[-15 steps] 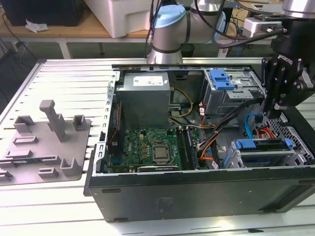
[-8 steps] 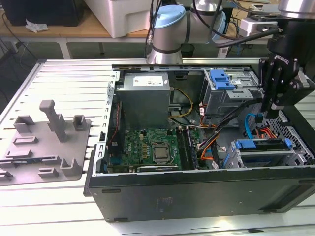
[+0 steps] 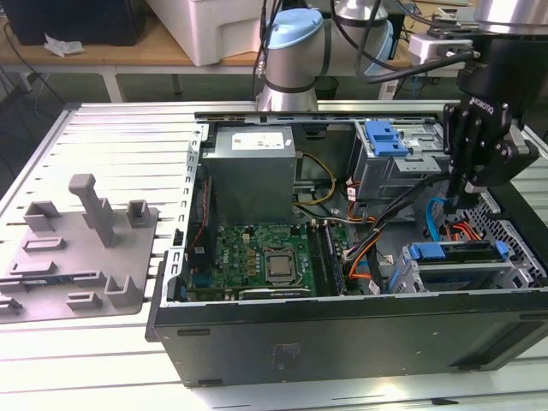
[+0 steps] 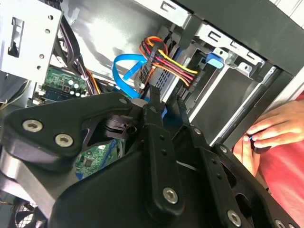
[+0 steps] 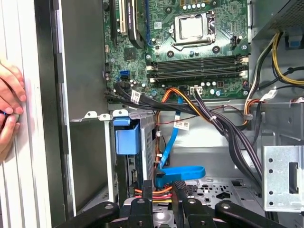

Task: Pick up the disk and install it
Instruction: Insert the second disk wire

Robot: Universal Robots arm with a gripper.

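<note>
A slatted metal table [image 3: 103,128] carries an open computer case [image 3: 342,342] lying on its side, circuit board showing. At the exterior view's right, a black claw [image 3: 454,205] hangs inside the case; it is partly open. The disk [image 3: 458,254], silver with a blue frame, sits on edge in the drive cage just below the claw, nearer the case's front wall, its long side running across the exterior view. A person's hand [image 4: 270,128] rests outside the case.
</note>
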